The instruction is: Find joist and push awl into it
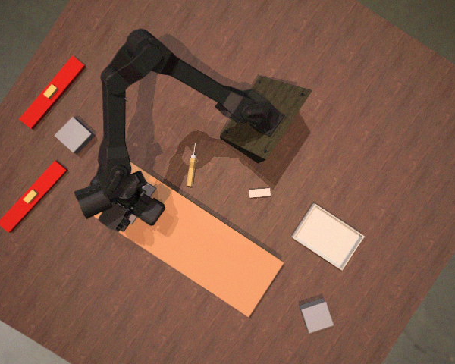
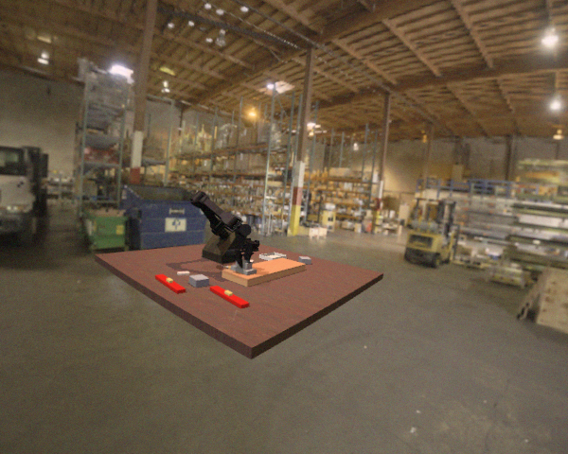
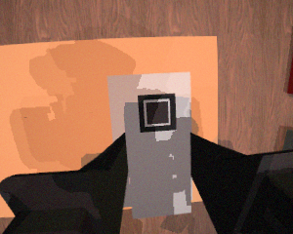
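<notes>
My gripper (image 1: 130, 214) (image 3: 152, 135) is shut on the grey stud finder (image 3: 156, 168) (image 2: 245, 270). The stud finder is low over the orange floor panel (image 1: 220, 254) (image 2: 280, 266) (image 3: 195, 54), near the panel end that faces the red bars; whether it touches the panel is hard to tell. Its square window is dark with a pale outline in the wrist view. The awl (image 1: 190, 171), with a yellow handle and thin pale shaft, lies on the table beside the panel's long edge. The white tray (image 1: 327, 236) stands beyond the panel's other end and looks empty. No hole shows in the visible panel.
Two red bars (image 1: 64, 75) (image 1: 47, 178) with yellow pieces and a grey block (image 1: 73, 134) (image 2: 199, 280) lie beyond the near panel end. Another grey block (image 1: 317, 317) is below the tray. A small white block (image 1: 259, 192) lies between awl and tray. Another (image 2: 183, 272) shows in the exterior view.
</notes>
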You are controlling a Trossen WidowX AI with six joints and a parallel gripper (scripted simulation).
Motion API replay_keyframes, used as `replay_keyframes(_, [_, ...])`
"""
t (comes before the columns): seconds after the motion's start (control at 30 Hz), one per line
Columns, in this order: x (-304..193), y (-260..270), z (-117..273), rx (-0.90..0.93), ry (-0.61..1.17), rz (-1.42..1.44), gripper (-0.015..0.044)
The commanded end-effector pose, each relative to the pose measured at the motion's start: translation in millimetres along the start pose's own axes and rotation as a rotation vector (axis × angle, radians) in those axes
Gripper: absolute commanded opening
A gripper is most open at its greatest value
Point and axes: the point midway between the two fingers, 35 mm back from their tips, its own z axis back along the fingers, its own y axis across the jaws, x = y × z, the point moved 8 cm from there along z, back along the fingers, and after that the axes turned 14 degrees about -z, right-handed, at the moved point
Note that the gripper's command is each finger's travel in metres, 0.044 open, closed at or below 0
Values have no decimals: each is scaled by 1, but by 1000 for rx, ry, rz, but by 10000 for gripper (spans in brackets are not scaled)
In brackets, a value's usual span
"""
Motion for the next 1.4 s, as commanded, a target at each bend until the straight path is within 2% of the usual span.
replay_keyframes(0.0, [3, -13, 0, -3, 0, -5, 0])
replay_keyframes(0.43, [4, -7, 6, 0, 0, -6, 0])
replay_keyframes(0.9, [28, -6, 92, 3, 2, -5, 0])
replay_keyframes(1.07, [29, -4, 96, 4, 1, -1, 0])
replay_keyframes(1.37, [36, 60, 97, 106, -10, 158, 0])
